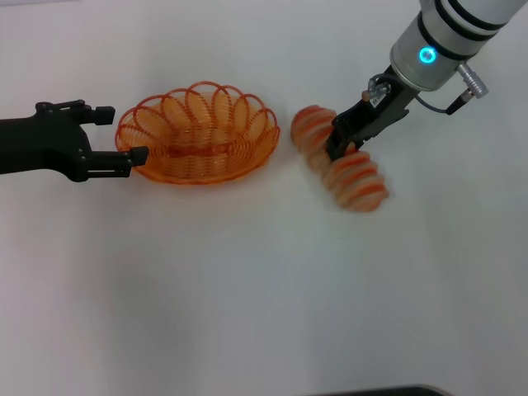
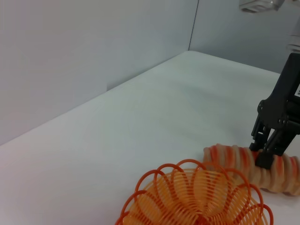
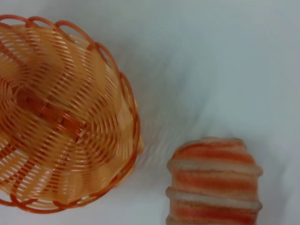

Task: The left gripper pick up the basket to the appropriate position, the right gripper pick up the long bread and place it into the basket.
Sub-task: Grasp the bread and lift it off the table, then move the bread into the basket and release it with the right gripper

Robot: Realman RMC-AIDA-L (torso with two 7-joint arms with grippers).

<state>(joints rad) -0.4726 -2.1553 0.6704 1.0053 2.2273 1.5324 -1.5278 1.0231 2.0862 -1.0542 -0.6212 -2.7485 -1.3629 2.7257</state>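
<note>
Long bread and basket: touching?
Apart. The right wrist view shows a strip of bare table between the long bread and the basket rim; the head view shows the same gap, with the right gripper closed on the bread.

Orange wire basket (image 1: 198, 136) and striped long bread (image 1: 340, 161) side by side on the white desk.
The basket is oval and see-through, with a looped scalloped rim, sitting upright with its open side up and nothing inside. The long bread is a tan loaf with orange-red crosswise stripes, ridged, with rounded ends. It lies just right of the basket, angled diagonally, its near end close to the basket's rim but apart from it.
</note>
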